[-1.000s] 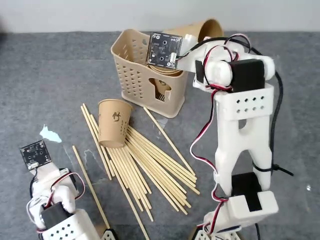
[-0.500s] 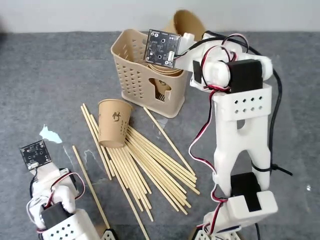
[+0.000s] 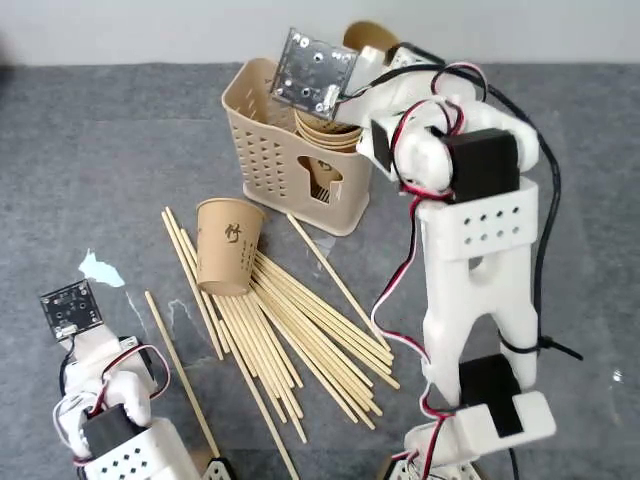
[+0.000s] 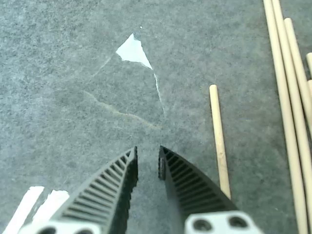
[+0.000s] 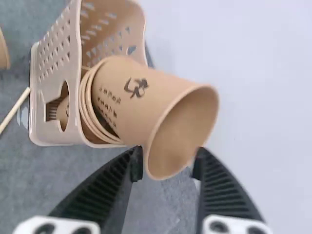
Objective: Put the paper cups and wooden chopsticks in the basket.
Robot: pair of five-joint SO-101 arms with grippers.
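Note:
A tan slotted basket (image 3: 285,160) stands at the back of the grey mat with a stack of paper cups (image 3: 328,132) nested inside. My right gripper (image 3: 385,52) is closing on another brown paper cup (image 3: 365,36), tilted above the basket's far right end. In the right wrist view this cup (image 5: 156,122) sits between the fingers (image 5: 168,158), its base over the stacked cups (image 5: 90,114) in the basket (image 5: 51,73). One cup (image 3: 228,245) lies on its side on a spread of wooden chopsticks (image 3: 295,325). My left gripper (image 4: 147,156) hovers over bare mat, narrowly open and holding nothing, near one chopstick (image 4: 218,136).
A pale torn patch (image 3: 100,268) marks the mat near the left arm (image 3: 95,400), seen also as a patch (image 4: 132,50) ahead of the left gripper. More chopsticks (image 4: 287,97) lie to one side. The right arm's white frame (image 3: 475,290) rises at the right.
The right gripper has lifted and swung left with its cup, turning the cup from lying sideways toward the basket's opening. The left arm has stayed still.

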